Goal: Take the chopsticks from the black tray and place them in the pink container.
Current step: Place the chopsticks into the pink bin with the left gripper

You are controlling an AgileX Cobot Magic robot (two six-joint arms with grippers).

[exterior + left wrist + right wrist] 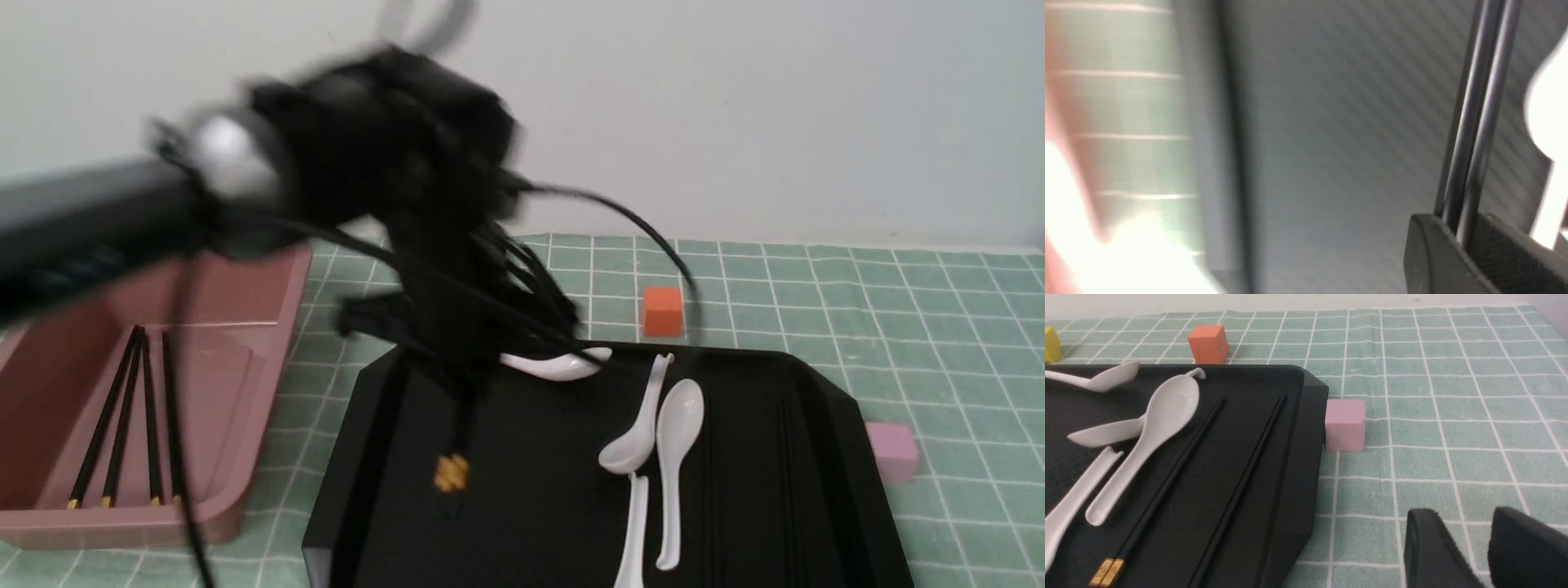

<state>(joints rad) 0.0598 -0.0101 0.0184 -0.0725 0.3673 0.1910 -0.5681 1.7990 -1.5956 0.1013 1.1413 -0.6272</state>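
Gripping black chopsticks (1470,143), left pincer (1472,241) above black tray (1310,163)

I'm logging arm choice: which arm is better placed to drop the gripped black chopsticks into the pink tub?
Left, probably: its pincer holds the thin black chopsticks, and the dusty-pink plastic tub stands on its side.

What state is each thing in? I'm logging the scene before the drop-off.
left gripper: closed on chopsticks
right gripper: open
pink container: upright, holding chopsticks
black tray: holding spoons and chopsticks
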